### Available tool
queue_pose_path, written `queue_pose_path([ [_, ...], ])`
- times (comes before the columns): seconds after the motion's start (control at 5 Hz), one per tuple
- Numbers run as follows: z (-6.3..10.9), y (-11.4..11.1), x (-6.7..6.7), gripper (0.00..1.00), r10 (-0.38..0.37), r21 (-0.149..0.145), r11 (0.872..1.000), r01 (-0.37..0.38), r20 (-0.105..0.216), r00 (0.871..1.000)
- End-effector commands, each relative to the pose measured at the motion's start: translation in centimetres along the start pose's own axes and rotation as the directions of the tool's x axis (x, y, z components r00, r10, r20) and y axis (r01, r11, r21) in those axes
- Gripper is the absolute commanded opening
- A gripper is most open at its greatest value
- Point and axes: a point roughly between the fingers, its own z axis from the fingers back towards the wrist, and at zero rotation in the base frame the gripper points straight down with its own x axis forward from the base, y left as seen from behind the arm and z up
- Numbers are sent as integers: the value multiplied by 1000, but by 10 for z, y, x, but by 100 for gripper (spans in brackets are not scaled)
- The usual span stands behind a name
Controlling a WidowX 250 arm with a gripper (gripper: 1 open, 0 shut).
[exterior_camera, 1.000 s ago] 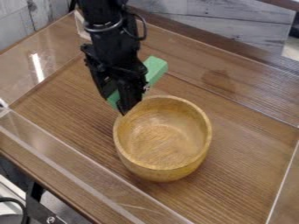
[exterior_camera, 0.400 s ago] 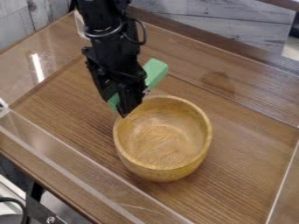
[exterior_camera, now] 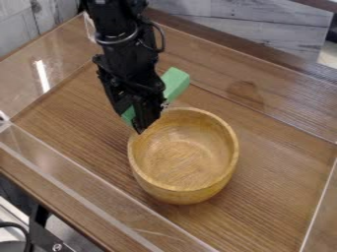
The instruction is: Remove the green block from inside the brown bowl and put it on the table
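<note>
The green block [exterior_camera: 172,80] hangs in the air, tilted, with one end showing to the right of the black fingers and a sliver of green below them. My gripper [exterior_camera: 141,104] is shut on it, just above the far left rim of the brown bowl [exterior_camera: 184,155]. The round wooden bowl stands on the table [exterior_camera: 79,128] with nothing inside it. The middle of the block is hidden behind the fingers.
Clear acrylic walls [exterior_camera: 79,202] run along the table's edges, close to the bowl's near side. A darker stain [exterior_camera: 247,92] marks the wood behind the bowl. Bare tabletop lies to the left of the bowl and beyond it.
The gripper and the block have edged very slightly down; the bowl has stayed put.
</note>
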Motion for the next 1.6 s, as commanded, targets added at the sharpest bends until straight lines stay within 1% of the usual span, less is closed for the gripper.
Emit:
queue_pose_path([
  [0.0, 6, 4, 5, 0, 0, 11, 1000, 0, 28, 1000],
  [0.4, 5, 6, 5, 0, 4, 6, 1000, -4, 26, 1000],
  [0.8, 7, 20, 0, 0, 10, 5, 1000, -10, 19, 1000],
  [1.4, 9, 36, -1, 0, 31, 0, 1000, -31, 8, 999],
])
